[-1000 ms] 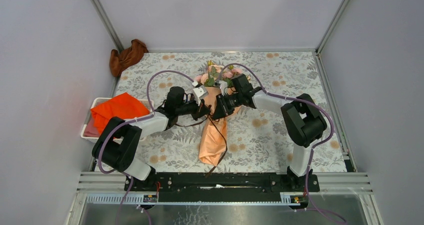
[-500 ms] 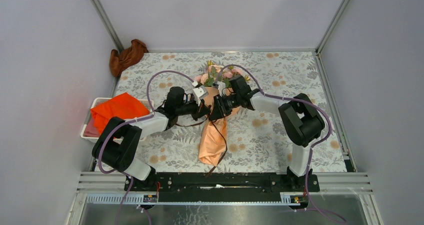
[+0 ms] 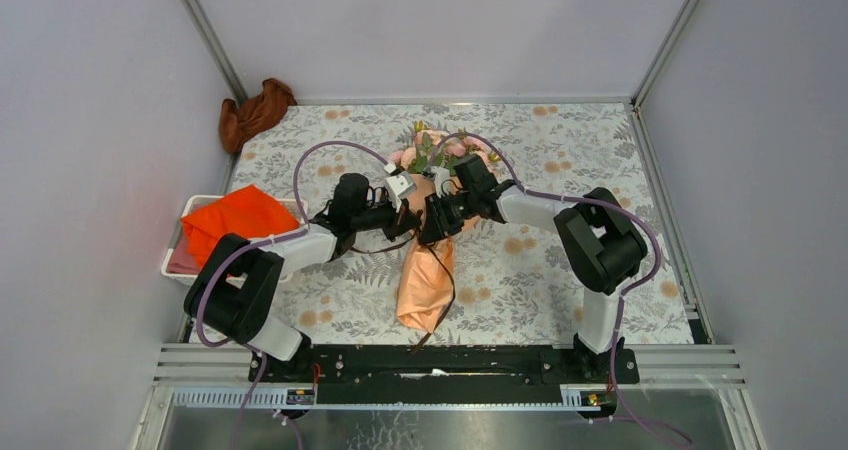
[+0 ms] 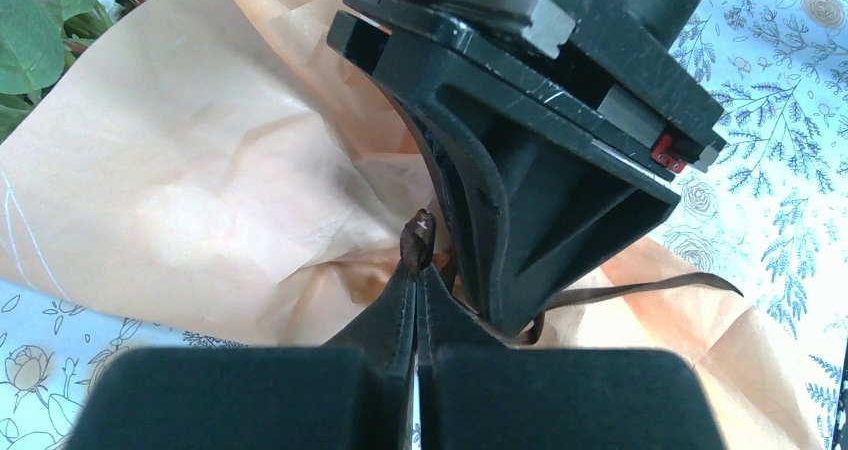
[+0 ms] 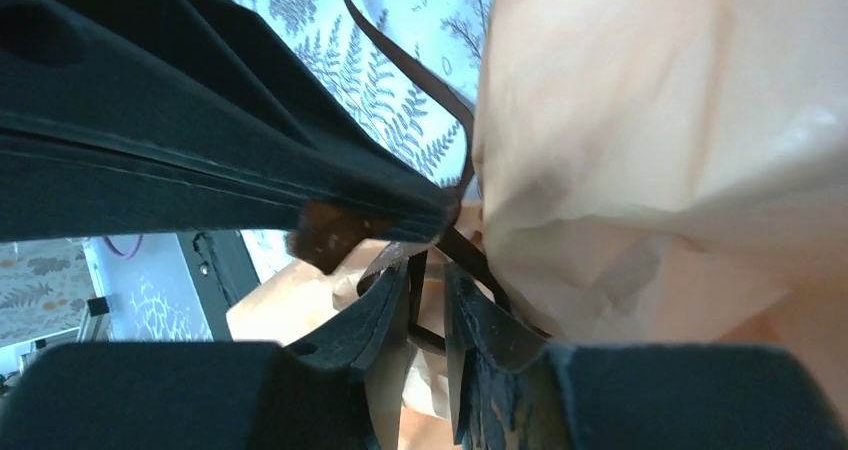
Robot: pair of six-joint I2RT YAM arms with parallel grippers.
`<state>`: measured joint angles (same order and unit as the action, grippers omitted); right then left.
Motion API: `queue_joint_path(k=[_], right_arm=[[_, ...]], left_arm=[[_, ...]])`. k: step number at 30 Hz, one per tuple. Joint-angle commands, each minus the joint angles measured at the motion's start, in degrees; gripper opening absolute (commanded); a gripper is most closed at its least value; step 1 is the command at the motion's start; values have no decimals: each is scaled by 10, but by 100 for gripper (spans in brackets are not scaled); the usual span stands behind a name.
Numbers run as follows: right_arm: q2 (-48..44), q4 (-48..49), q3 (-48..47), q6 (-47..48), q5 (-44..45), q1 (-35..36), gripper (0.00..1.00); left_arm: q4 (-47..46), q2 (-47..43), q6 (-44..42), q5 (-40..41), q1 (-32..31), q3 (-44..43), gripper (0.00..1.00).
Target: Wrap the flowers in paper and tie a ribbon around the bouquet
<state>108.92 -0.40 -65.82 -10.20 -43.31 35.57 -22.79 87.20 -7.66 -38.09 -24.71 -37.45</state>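
The bouquet (image 3: 425, 270) lies mid-table, a peach paper (image 4: 200, 170) cone with the pink flowers (image 3: 436, 150) at its far end. Both grippers meet at the cone's neck. My left gripper (image 4: 416, 270) is shut on a bunched end of the dark brown ribbon (image 4: 417, 242); another strand trails right across the paper. The right gripper's black body fills that view just behind. My right gripper (image 5: 428, 272) stands slightly open against the paper (image 5: 650, 120), a ribbon (image 5: 418, 270) strand running through the gap between its fingers. A ribbon (image 3: 451, 280) tail hangs down the cone.
A bright orange cloth (image 3: 240, 215) lies in a white bin (image 3: 170, 262) at the left edge. A brown cloth (image 3: 255, 110) sits in the back left corner. Grey walls close the table on three sides.
The right gripper has shifted a little left, closer to the left gripper, and its jaws have parted slightly. The left gripper has held still, shut on the ribbon.
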Motion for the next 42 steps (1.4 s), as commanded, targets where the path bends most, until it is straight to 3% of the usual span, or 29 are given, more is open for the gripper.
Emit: queue_joint_path(k=[1,12,18,28,42], right_arm=[[-33,-42,-26,21,44,8,26],[-2,-19,-24,4,31,26,26],[-26,-38,-30,24,66,25,0],[-96,-68,-18,32,150,2,0],[-121,-49,17,3,244,-29,0]], left_arm=[[-37,-1,-14,4,0,7,0],[-40,1,-18,4,0,7,0],[-38,-3,-19,7,0,7,0],[-39,-6,-26,5,1,11,0],[-41,-7,-27,25,1,12,0]])
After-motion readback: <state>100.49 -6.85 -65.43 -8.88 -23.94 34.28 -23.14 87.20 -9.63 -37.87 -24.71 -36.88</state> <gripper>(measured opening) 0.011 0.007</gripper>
